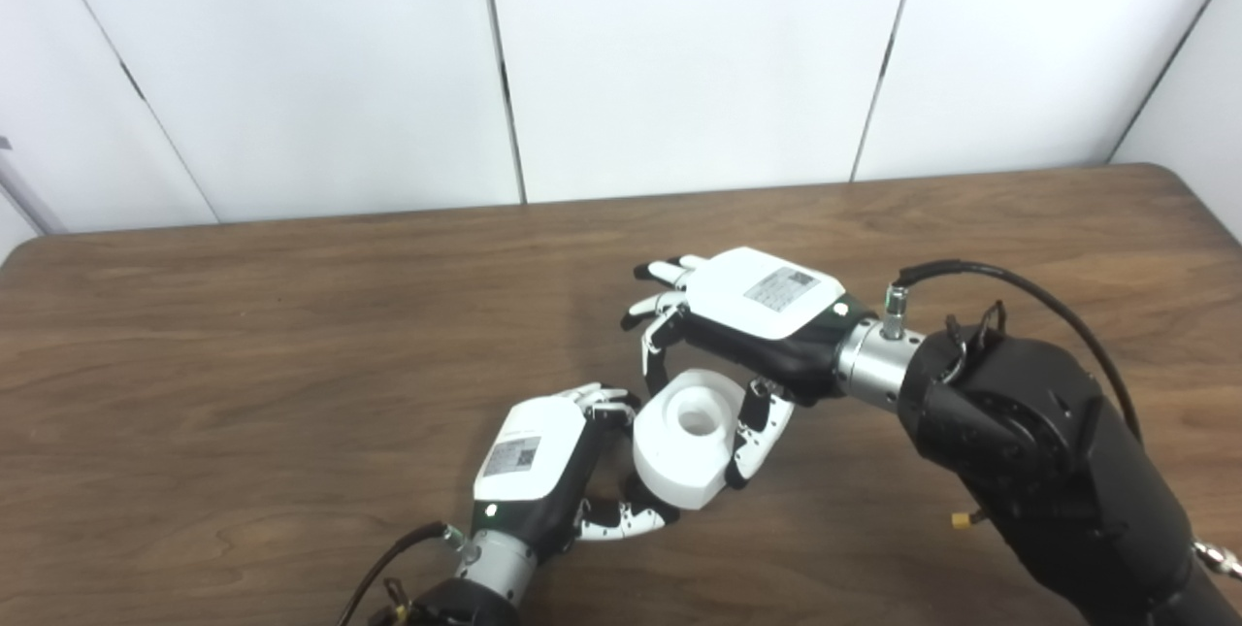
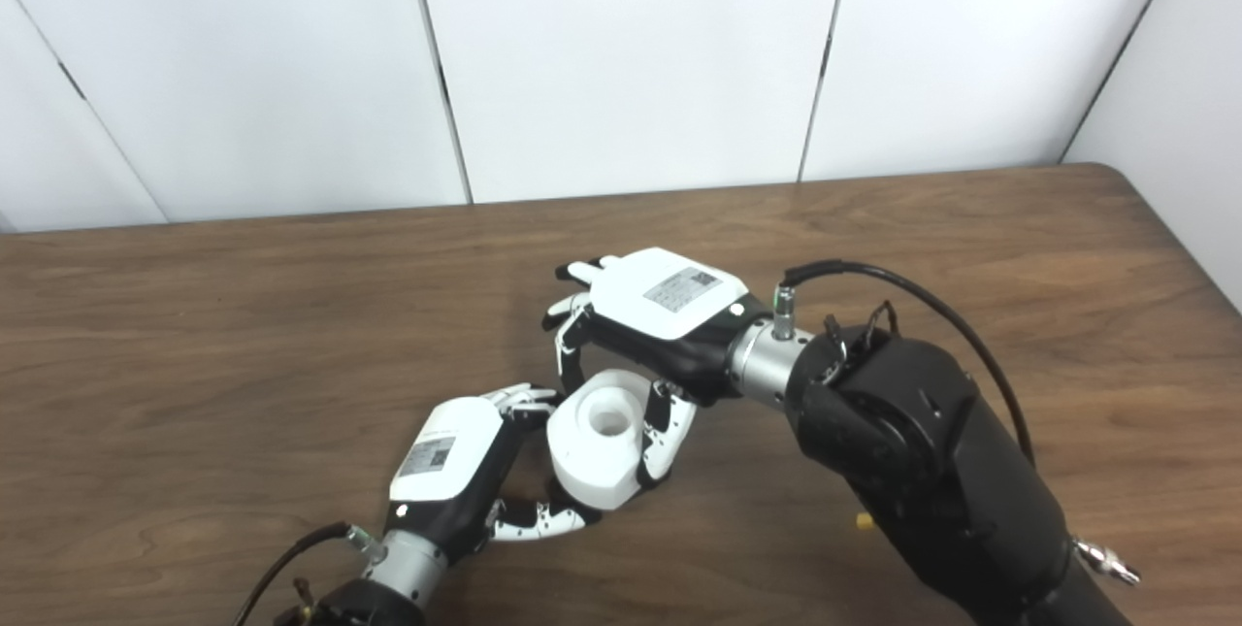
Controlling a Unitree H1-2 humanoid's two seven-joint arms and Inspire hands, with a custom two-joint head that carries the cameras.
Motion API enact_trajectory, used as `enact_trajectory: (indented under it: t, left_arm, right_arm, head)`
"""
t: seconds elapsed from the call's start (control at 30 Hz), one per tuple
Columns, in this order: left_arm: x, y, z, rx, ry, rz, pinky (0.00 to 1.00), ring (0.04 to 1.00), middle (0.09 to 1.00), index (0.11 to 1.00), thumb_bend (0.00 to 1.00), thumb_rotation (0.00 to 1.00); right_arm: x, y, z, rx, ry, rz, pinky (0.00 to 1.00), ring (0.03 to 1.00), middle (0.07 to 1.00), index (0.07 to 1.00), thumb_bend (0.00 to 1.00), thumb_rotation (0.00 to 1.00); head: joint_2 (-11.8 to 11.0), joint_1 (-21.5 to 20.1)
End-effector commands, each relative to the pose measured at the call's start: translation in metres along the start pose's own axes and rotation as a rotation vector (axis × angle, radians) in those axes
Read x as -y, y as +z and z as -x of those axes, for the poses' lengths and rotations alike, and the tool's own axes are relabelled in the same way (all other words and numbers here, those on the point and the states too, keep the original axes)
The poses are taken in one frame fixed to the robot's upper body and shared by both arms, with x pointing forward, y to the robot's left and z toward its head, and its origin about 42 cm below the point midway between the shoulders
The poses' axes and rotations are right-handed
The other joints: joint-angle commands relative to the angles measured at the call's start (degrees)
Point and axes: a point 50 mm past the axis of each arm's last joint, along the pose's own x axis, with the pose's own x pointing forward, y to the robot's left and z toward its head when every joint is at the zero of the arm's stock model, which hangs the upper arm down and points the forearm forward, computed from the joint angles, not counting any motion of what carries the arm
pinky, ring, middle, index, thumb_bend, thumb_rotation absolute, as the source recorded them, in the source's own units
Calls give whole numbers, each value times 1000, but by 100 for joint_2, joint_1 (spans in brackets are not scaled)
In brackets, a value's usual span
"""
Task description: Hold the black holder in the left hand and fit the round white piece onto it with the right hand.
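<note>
The round white piece [image 1: 684,451], a thick ring with a hole in its top, hangs just above the table between my two hands. My right hand [image 1: 752,315] reaches over it from the right and is shut on it, fingers on the far side and thumb [image 1: 757,437] on the near right side. My left hand [image 1: 543,466] comes up from the bottom edge, with fingers [image 1: 606,401] and thumb [image 1: 626,517] curled against the piece's left side. The black holder shows only as a dark shape [image 1: 613,451] inside that grip, hidden by the hand and the white piece.
The brown wooden table [image 1: 291,364] fills the view, with its far edge against white wall panels [image 1: 679,53]. My bulky black right forearm [image 1: 1048,471] and its cable [image 1: 1019,281] take up the lower right.
</note>
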Motion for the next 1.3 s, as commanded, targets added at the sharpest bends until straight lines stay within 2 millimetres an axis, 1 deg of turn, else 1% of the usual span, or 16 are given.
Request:
enact_trajectory:
  t: [0.0, 0.5, 0.9, 1.0, 1.13, 1.23, 1.27]
  left_arm:
    - [20, -16, 11, -106, -132, 10, 839, 866, 802, 490, 515, 46]
    - [19, -15, 12, -106, -133, 14, 836, 867, 803, 490, 515, 46]
    - [18, -15, 12, -108, -137, 13, 825, 865, 803, 490, 515, 47]
    - [18, -15, 12, -105, -135, 10, 836, 865, 803, 490, 516, 47]
    - [18, -15, 11, -105, -135, 11, 821, 864, 802, 490, 516, 47]
    - [18, -15, 11, -107, -137, 12, 833, 868, 804, 490, 516, 47]
    - [18, -15, 11, -106, -137, 13, 832, 868, 804, 490, 516, 47]
  right_arm:
    - [2, -2, -1, -9, -11, 20, 986, 994, 863, 481, 526, 139]
    - [-3, -7, -2, -21, -2, 14, 973, 992, 860, 482, 526, 139]
    - [-1, -10, -2, -34, 1, 20, 974, 998, 855, 481, 526, 138]
    - [-2, -10, -2, -35, 3, 11, 982, 999, 854, 481, 526, 138]
    - [-4, -11, -2, -32, 5, 7, 963, 995, 860, 482, 526, 138]
    - [-3, -12, -2, -31, 4, 5, 938, 994, 864, 487, 526, 144]
    - [-3, -12, -2, -33, 5, 4, 944, 998, 866, 505, 619, 162]
  head:
    - [14, -15]
    - [22, -33]
    - [46, -70]
    - [45, -65]
    - [38, -63]
    - [36, -61]
    - [36, -61]
